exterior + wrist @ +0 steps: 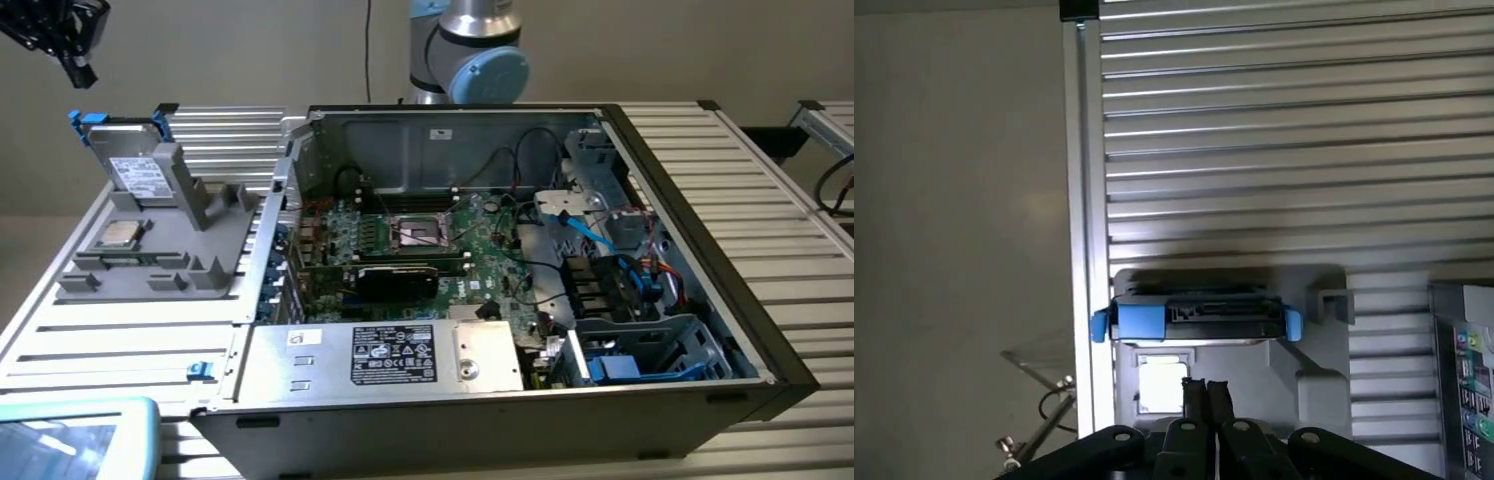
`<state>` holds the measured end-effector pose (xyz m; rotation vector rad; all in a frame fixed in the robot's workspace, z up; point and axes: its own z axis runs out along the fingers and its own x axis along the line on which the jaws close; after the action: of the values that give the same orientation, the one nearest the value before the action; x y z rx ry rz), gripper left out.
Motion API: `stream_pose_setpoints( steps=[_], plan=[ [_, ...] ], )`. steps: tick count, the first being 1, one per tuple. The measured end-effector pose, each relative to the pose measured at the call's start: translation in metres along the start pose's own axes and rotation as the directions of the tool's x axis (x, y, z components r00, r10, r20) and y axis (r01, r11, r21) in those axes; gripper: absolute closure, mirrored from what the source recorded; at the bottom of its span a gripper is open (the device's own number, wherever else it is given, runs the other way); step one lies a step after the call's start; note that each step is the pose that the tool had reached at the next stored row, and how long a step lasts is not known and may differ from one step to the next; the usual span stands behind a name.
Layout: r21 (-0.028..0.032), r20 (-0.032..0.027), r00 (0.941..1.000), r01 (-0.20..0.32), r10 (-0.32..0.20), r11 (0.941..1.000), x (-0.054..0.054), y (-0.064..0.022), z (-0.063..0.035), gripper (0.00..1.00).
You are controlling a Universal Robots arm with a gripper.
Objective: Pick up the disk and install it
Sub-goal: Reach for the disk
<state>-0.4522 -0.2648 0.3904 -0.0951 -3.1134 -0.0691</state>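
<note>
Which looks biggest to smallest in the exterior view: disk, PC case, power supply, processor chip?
1. PC case
2. power supply
3. disk; it stands propped on edge and sits farther back, so it may look smaller than it is
4. processor chip

Nothing legible — the black label [396, 355] on the power supply [300, 362] (white marks) is too small; likewise the disk [131, 148] label.

PC case [400, 125] and ribbed surface [120, 345] are taken in from high up at a slant, pretty wide. Wrist view is pointed straight down, closer; disk [1199, 318] and grey stand [1254, 375] are shared.
</note>
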Motion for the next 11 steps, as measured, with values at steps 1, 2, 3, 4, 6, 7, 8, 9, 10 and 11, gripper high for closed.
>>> stream_pose_setpoints(
  steps=[1,2,3,4,6,7,8,9,10,11],
  plan=[
    [0.0001,-0.0002,1.0,0.005,-0.005,1.0,0.001,0.0016,0.0001,0.89],
    [0.0003,-0.0004,1.0,0.008,-0.008,1.0,0.002,0.0037,0.0002,0.89],
    [0.0003,-0.0005,0.9999,0.01,-0.01,0.9999,0.003,0.006,0.0004,0.89],
    [0.0003,-0.0005,0.9999,0.012,-0.012,0.9999,0.004,0.0086,0.0005,0.89],
    [0.0004,-0.0007,0.9999,0.015,-0.015,0.9999,0.008,0.0138,0.0008,0.89],
    [0.0004,-0.0008,0.9999,0.016,-0.016,0.9999,0.009,0.016,0.0009,0.89],
    [0.0005,-0.0007,0.9998,0.018,-0.018,0.9998,0.011,0.0178,0.0011,0.89],
    [0.0006,-0.0009,0.9998,0.021,-0.021,0.9998,0.012,0.019,0.0012,0.89],
    [0.0007,-0.0012,0.9997,0.026,-0.026,0.9997,0.014,0.0195,0.0013,0.89],
    [0.0008,-0.0013,0.9995,0.031,-0.031,0.9995,0.015,0.0197,0.0014,0.89]
  ],
)
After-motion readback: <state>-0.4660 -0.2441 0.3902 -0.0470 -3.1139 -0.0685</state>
